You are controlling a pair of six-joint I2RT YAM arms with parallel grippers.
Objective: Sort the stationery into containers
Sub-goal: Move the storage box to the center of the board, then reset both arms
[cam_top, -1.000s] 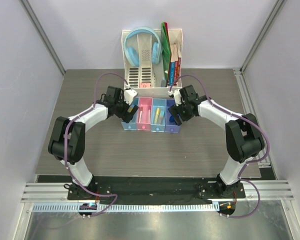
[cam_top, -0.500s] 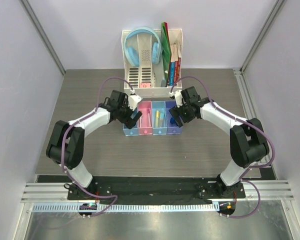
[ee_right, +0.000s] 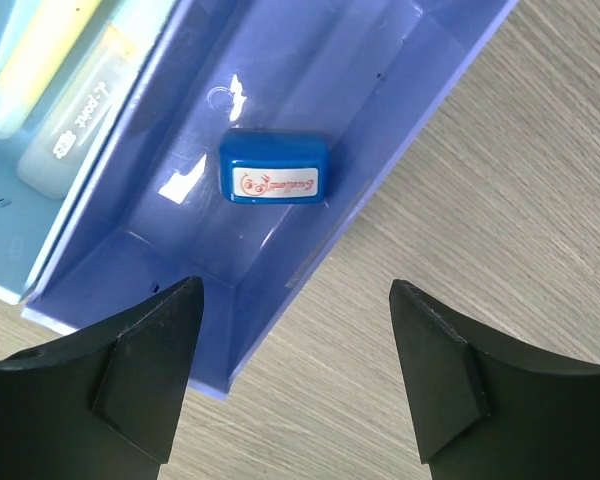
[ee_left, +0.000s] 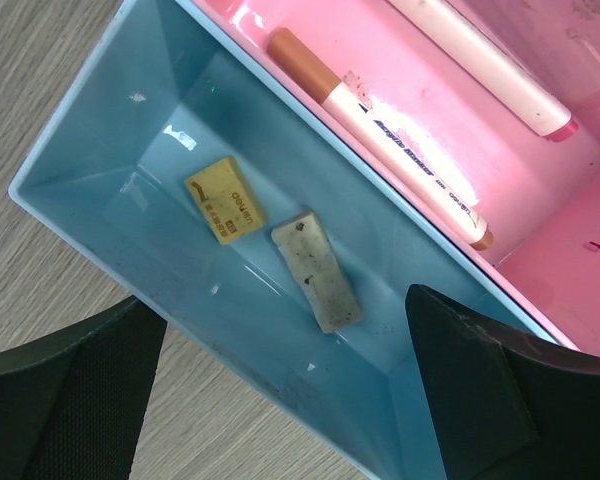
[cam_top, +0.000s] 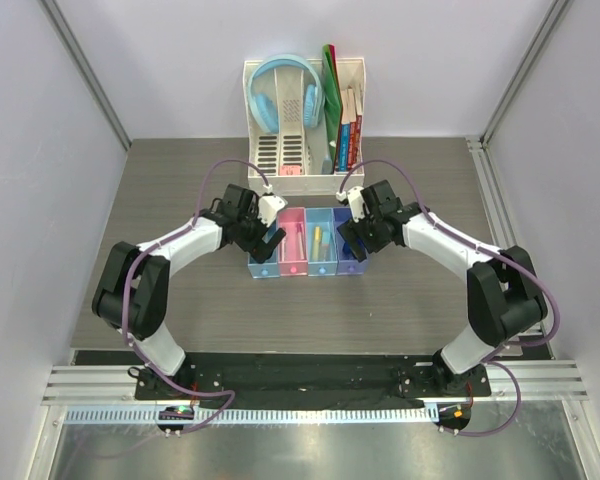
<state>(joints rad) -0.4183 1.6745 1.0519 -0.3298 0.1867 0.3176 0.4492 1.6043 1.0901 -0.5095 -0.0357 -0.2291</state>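
Jaws gape empty on both arms: left jaws hang over the blue bin (ee_left: 110,170), right jaws over the purple-blue bin (ee_right: 280,60), opposite row ends.

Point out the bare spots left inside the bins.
Purple bin: bare floor on both sides of the blue block. Blue bin: open floor around the tan block and grey block. Pink bin crowded by marker and pen.

blue bin (ee_left: 90,150): translucent teal-blue
pink bin (ee_left: 410,90): translucent bright pink
purple-blue bin (ee_right: 320,60): translucent violet-blue
tan block (ee_left: 224,198): mustard yellow, brownish print
grey block (ee_left: 317,270): pale grey, dark specks
blue block (ee_right: 273,168): deep blue, white label with red print
white marker (ee_left: 400,150): white barrel, blue lettering, orange-brown cap
pen (ee_left: 480,65): white, pink tip
yellow highlighter (ee_right: 30,60): pale yellow
counter (ee_right: 500,200): grey-brown wood grain
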